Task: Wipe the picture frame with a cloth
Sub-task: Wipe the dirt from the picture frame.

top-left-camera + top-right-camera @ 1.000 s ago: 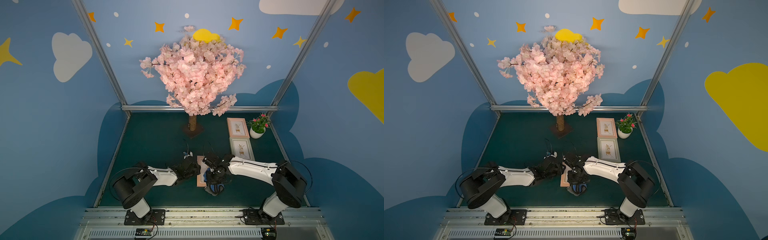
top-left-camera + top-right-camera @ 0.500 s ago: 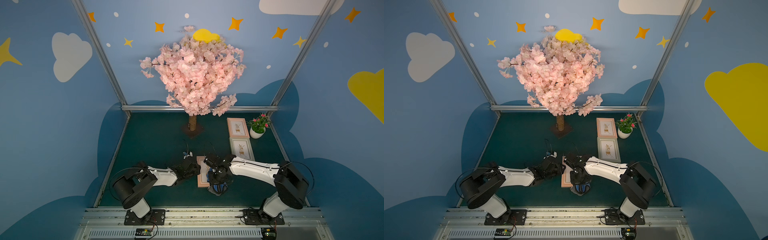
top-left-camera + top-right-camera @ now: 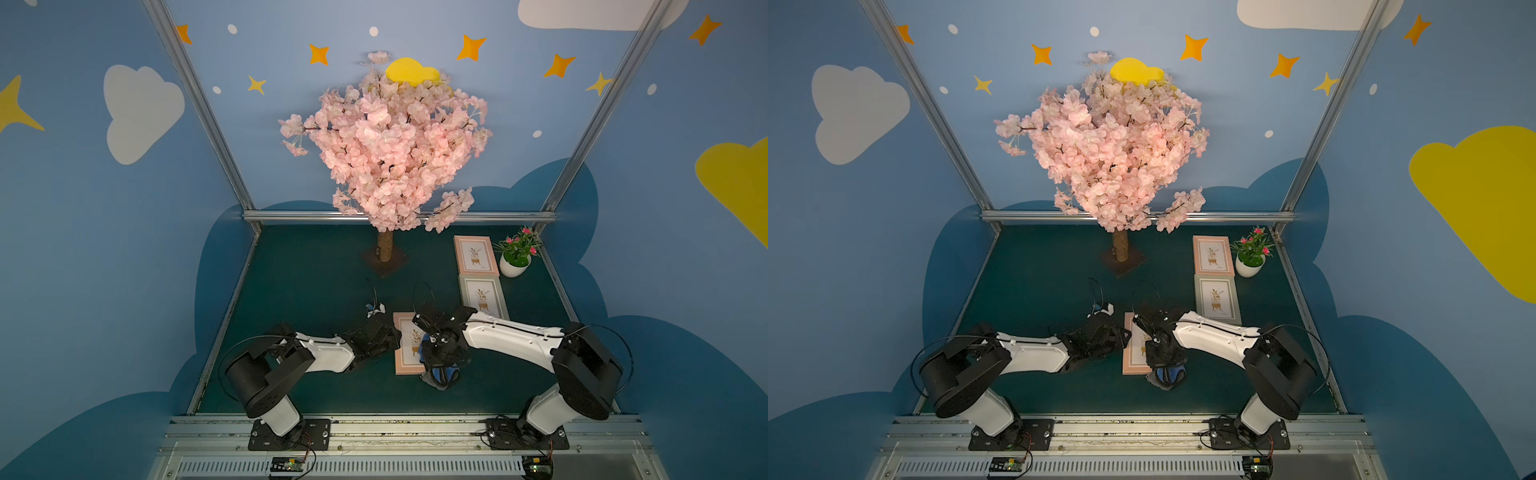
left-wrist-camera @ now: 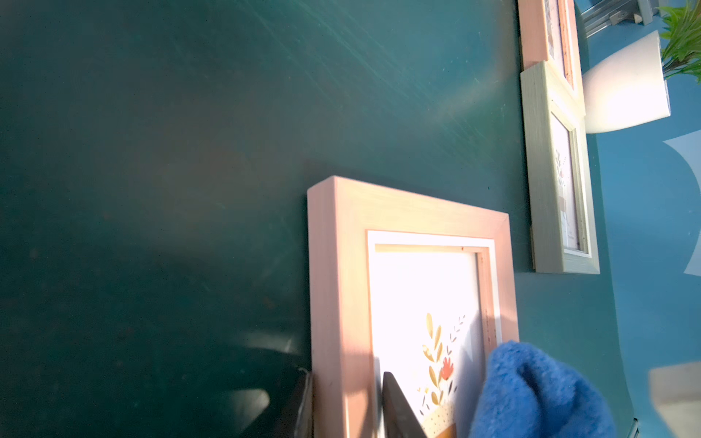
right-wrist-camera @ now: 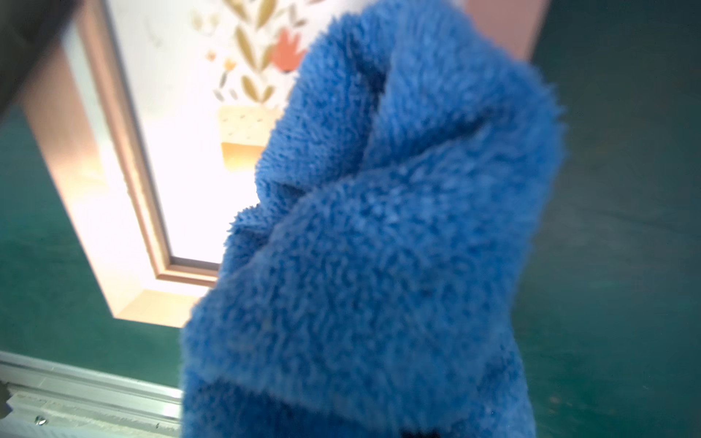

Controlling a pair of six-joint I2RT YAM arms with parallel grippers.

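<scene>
Pinching the cloth (image 5: 379, 227) in my right gripper (image 3: 439, 363), left gripper (image 4: 347, 405) clamping the picture frame (image 4: 409, 212), I risk skidding it by overpressing.

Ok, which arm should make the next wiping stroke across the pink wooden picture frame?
Right. The right gripper grips the bunched blue plush cloth over a corner of the pink wooden picture frame; the left gripper clamps that frame's side rail, steadying it.

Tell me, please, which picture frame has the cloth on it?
The nearest pink frame; the grey-green frame and the far pink frame lie bare.
</scene>
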